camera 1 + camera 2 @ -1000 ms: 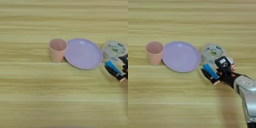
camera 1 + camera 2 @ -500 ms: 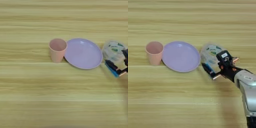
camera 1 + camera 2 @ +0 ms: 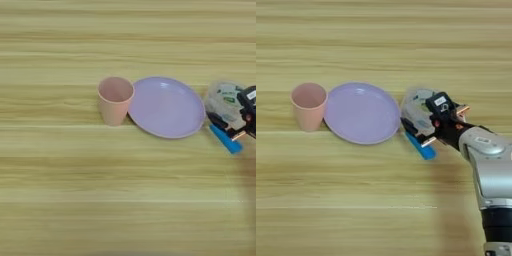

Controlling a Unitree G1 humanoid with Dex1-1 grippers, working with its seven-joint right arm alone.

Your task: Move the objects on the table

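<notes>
Jaws open at blue block (image 3: 421,146) beside lilac plate (image 3: 362,113); streaked yellow wood table (image 3: 381,45) filling view

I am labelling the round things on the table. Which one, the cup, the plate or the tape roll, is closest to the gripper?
The clear tape roll: the right gripper overlaps its edge, while the lilac plate and pink cup lie farther left.

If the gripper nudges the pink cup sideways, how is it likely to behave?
The pink cup stands upright and looks empty, so it is probably light and would slide easily on the smooth table. It is taller than its narrower base, so a push near the rim may tip it. Once on its side, it would likely roll in a curve.
</notes>
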